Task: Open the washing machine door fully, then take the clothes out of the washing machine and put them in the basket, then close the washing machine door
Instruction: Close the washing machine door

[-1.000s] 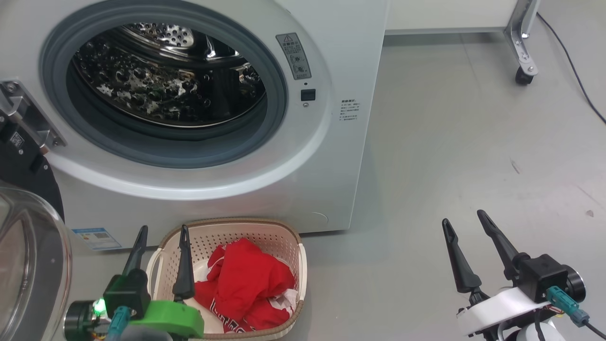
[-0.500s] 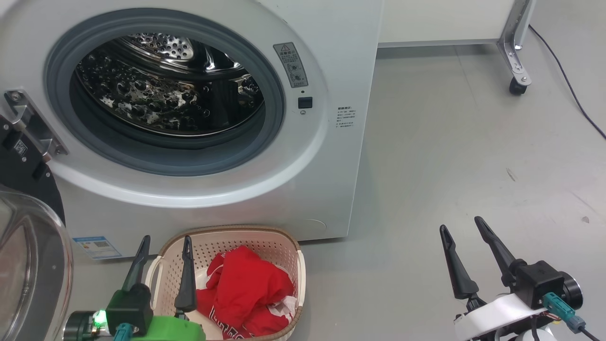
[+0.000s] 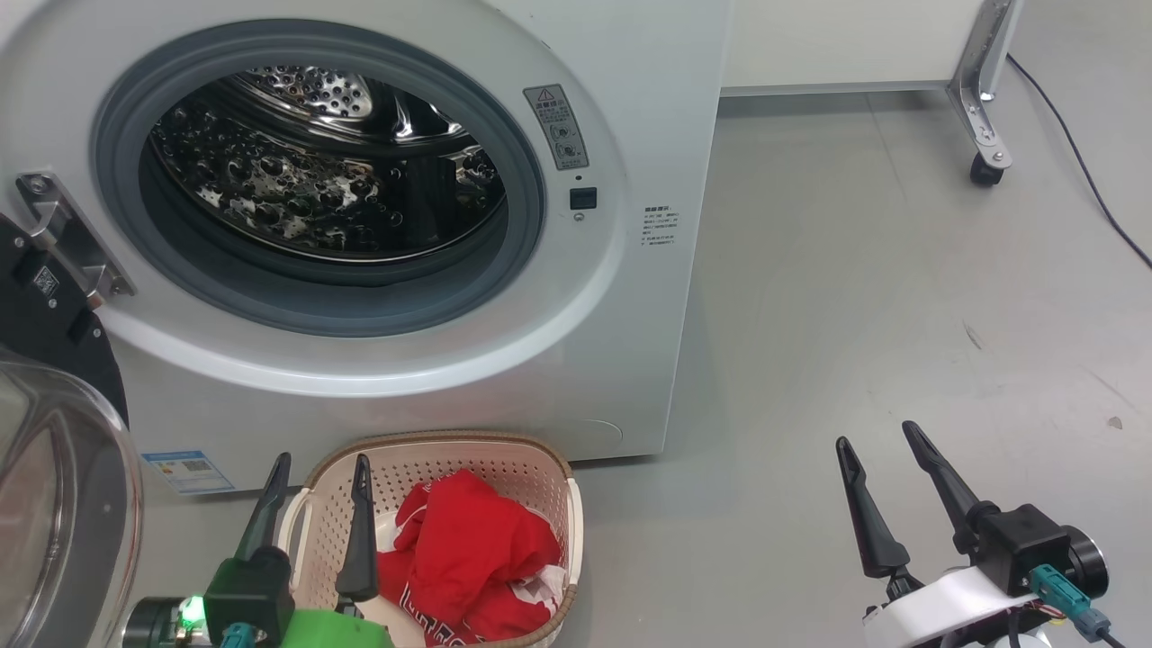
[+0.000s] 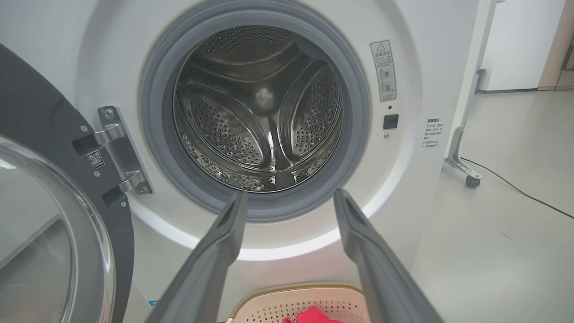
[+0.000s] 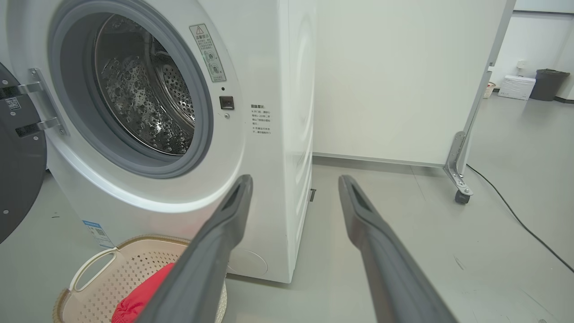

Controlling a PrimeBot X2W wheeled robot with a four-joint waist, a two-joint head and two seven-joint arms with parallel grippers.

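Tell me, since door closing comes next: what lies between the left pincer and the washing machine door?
Bare grey floor, seen in the head view, separates the left pincer from the washing machine door.

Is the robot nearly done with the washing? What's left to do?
Nearly. Done: the door is swung wide open, the drum looks empty, and the red clothes lie in the basket. In hand: nothing; the left claw and right claw are both open and empty, in front of the washing machine. Left: shutting the door.
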